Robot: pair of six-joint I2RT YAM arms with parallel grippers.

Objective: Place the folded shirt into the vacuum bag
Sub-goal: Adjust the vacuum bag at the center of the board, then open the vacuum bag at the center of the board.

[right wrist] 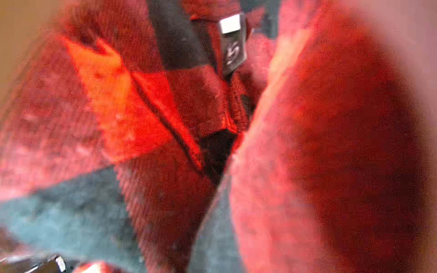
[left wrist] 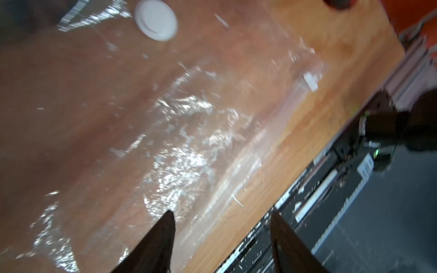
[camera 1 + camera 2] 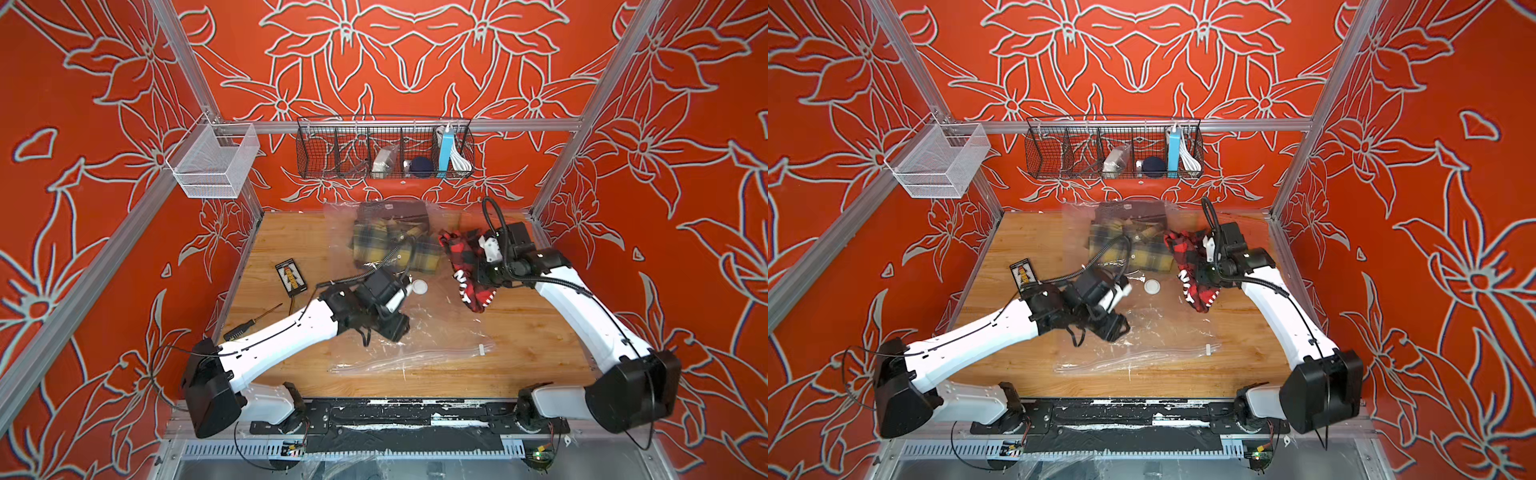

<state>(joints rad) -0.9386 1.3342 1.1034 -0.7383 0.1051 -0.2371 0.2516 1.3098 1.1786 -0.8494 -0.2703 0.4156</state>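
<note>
A: Bag (image 3: pixel 436 328)?
B: Flat across the middle of the surface (image 3: pixel 291 232), zip edge toward the arm bases, white valve (image 3: pixel 419 286) up. Left hand (image 2: pixel 221 212) just above it, spread, nothing between.
A: Red checked shirt (image 3: pixel 455 251)?
B: Bunched, lifted at the bag's right side, pinched in the right hand (image 3: pixel 478 266). Yellow checked shirt (image 3: pixel 374 245) under the plastic, far end.

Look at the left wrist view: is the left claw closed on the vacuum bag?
No: the left claw is open, its two fingers apart, with no plastic of the vacuum bag pinched between them.
</note>
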